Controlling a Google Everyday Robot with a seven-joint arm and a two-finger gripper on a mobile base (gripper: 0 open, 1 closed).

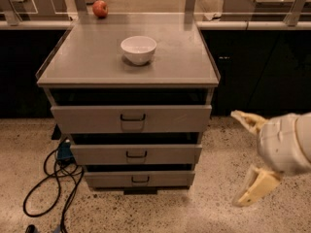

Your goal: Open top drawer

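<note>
Claw (235, 158) hangs at lower right, fingers spread wide and holding nothing, well apart from the top drawer (131, 119). That drawer sits just under the desk (87, 62) surface, which carries a white bowl (138, 49).

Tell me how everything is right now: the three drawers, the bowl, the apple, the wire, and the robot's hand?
top drawer: not pulled out, handle untouched.
middle drawer: pushed in.
bottom drawer: pushed in.
bowl: upright on the cabinet top, looks empty.
apple: whole, resting at the back left.
cable: lying looped on the floor.
gripper: open, empty, low on the right, apart from the drawers.
</note>
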